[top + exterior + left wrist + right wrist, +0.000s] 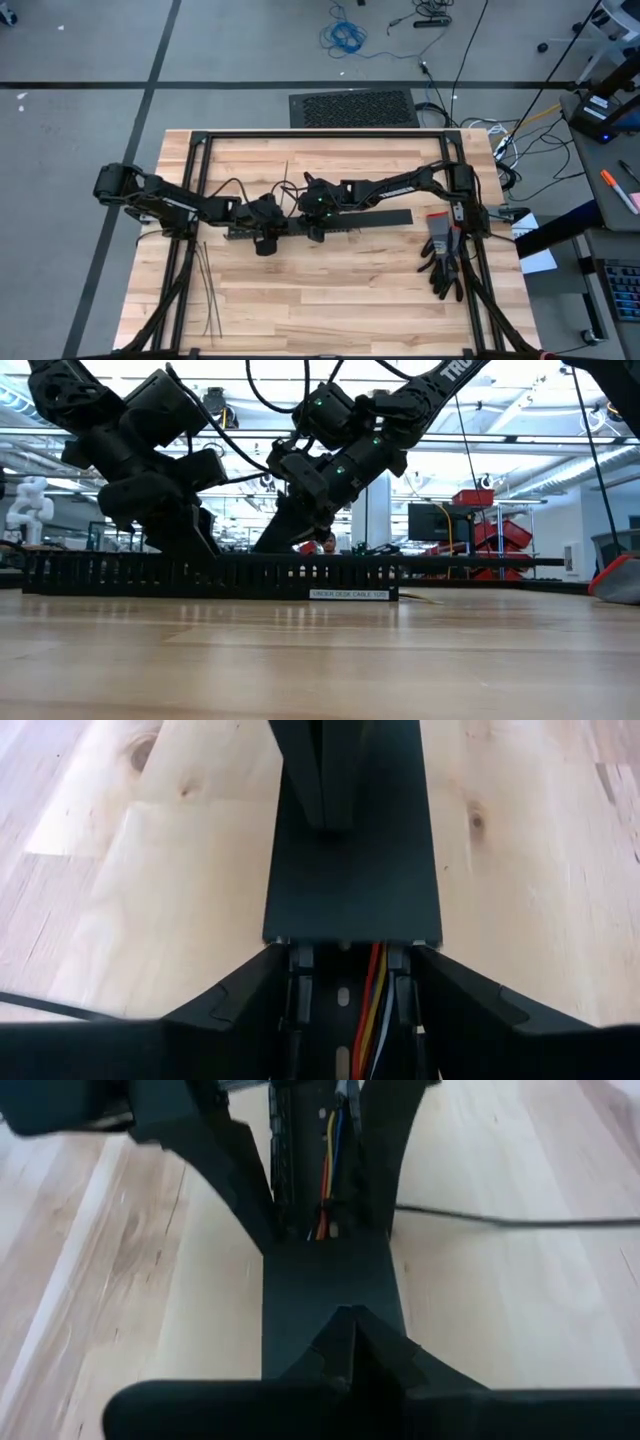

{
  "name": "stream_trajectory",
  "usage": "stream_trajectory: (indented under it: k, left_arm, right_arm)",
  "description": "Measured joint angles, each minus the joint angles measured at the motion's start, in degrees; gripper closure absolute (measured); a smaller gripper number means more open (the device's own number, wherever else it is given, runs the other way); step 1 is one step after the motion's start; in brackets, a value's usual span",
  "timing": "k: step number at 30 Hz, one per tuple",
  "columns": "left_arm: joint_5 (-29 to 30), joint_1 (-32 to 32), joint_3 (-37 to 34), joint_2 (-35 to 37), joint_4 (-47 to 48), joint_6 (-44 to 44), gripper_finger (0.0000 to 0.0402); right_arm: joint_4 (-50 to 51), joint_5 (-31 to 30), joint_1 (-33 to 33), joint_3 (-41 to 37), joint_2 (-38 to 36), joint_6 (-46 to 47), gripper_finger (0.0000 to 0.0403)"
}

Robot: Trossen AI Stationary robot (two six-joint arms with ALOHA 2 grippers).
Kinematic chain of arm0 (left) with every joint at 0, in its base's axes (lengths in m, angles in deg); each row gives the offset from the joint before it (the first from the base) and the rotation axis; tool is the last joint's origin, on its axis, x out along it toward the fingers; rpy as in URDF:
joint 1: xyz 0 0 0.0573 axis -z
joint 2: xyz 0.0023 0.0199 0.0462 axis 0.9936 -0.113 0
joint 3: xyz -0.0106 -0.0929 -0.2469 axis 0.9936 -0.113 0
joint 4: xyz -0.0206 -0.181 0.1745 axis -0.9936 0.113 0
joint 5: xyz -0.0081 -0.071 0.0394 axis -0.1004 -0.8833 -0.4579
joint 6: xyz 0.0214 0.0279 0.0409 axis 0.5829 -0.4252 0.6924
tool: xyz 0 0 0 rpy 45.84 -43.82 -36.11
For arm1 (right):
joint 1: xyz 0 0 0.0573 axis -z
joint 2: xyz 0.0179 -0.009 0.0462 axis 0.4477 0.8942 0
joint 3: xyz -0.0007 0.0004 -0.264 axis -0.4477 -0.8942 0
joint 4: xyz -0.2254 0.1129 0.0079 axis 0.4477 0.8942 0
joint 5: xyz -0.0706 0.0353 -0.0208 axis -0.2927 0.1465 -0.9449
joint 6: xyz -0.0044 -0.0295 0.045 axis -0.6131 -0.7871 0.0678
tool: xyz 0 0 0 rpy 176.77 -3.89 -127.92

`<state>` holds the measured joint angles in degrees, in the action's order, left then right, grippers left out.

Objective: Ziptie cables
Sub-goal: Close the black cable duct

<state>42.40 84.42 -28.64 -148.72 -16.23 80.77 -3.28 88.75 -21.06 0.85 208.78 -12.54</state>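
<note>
Pale wood table, grey floor around.

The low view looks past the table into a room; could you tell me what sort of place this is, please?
Probably a robotics lab or workshop: red storage bins on shelving, a dark computer monitor and a white robot arm stand behind.

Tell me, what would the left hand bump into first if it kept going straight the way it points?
Probably the right hand. The left hand straddles the black duct holding the cables, and the right hand sits on the duct's lid just ahead, though the gap is hard to judge.
</note>
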Motion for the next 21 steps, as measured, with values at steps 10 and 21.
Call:
stream_trajectory:
  k: [10,21]
  left_arm:
    - [0.8,1.0,0.0,0.0,-0.1,-1.4,0.0198]
    - [0.4,1.0,0.0,0.0,0.2,-5.2,0.0198]
  right_arm:
    - [-4.5,0.6,0.4,0.0,2.7,2.4,0.0403]
    - [-5.3,0.2,0.3,0.0,2.8,2.4,0.0403]
